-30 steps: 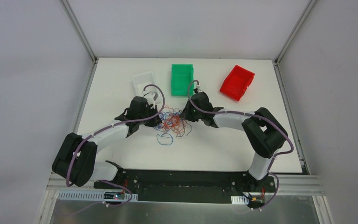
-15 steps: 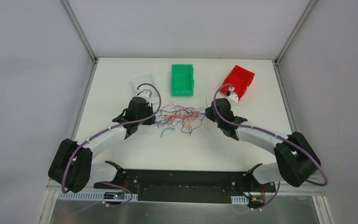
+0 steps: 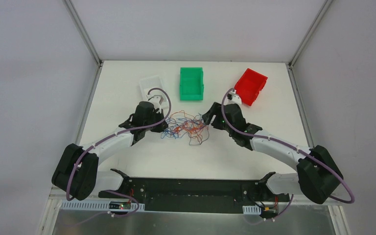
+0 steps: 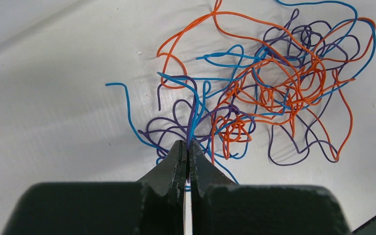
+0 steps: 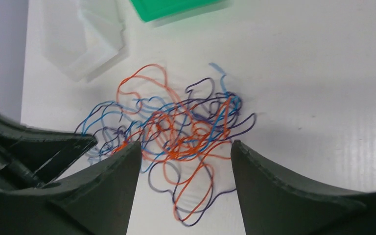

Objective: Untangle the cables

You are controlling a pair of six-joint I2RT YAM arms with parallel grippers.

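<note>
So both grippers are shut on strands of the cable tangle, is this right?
Not quite. Only the left gripper is shut on strands of the cable tangle. The right gripper is open, as the right wrist view shows: its jaws stand wide apart.

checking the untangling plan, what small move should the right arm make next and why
Probably lower the open right fingers onto the cables below and close on a loop: the left fingers pinch a purple strand, so a second grip allows pulling apart.
</note>
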